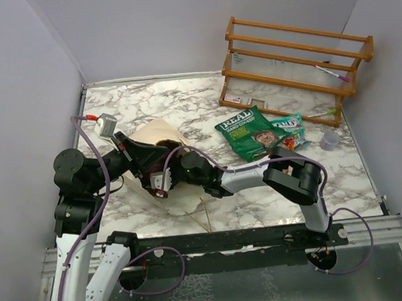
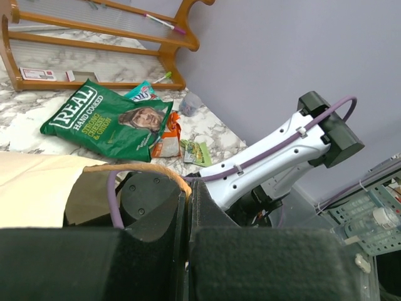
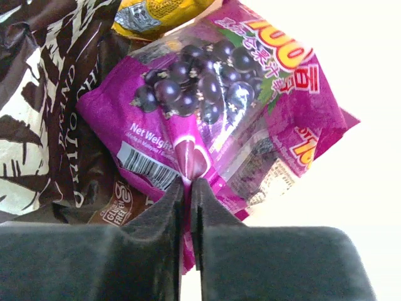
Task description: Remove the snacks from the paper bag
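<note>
One magenta-purple packet [image 3: 213, 106] is pinched at its edge by the right fingers [image 3: 160, 216] inside the paper bag [image 1: 158, 131] on the table [image 1: 183, 103], beside one dark brown packet [image 3: 56, 94] and one yellow packet [image 3: 156, 12]. The left fingers [image 2: 160, 219], pressed together, hold the bag's cord handle [image 2: 138, 168]. Four snacks, one the green bag [image 1: 251, 133], lie outside.

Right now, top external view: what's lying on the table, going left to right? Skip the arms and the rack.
paper bag → green bag → small teal packet → clear plastic cup
</note>
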{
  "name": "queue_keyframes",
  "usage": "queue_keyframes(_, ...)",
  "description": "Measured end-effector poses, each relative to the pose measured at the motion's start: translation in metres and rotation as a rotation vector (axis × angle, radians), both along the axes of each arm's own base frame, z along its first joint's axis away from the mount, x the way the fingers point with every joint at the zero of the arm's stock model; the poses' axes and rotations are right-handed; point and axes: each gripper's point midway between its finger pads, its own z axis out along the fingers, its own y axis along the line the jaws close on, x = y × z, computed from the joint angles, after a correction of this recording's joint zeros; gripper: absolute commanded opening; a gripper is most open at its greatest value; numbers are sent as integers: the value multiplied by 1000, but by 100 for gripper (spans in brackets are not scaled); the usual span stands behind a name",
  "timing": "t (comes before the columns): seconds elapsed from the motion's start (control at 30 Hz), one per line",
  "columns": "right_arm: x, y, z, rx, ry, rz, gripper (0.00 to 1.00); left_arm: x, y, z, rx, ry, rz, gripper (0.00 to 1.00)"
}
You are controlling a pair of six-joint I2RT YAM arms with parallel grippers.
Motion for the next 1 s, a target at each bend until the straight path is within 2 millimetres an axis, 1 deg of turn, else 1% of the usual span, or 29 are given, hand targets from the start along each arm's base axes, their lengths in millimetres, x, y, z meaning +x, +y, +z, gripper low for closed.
queue_keyframes(0.1,-5,-6,7,17,46,-8,1,1,1,-2,4,10,10,0)
queue_keyframes(0.3,-21,-24,36,83,142,-11,1,9,5,-9,11,45,62,0)
queue_keyframes(0.4,-32,-28,41,100,184,3,1,13,7,-10,8,55,85,0)
queue_keyframes(0.53,-49,-32,36,108,249,21,1,19,9,-12,6,69,116,0)
queue_keyframes(0.63,-63,-40,33,106,305,36,1,23,11,-14,5,82,138,0)
queue_keyframes(0.7,-71,-48,36,118,333,44,1,26,12,-15,2,92,152,0)
queue_keyframes(0.77,-78,-55,41,136,355,49,1,29,13,-16,-1,102,165,0)
queue_keyframes(0.9,-87,-68,59,190,378,53,1,33,14,-17,-9,119,185,0)
queue_keyframes(1.0,-93,-74,71,223,392,62,1,36,16,-18,-13,132,200,0)
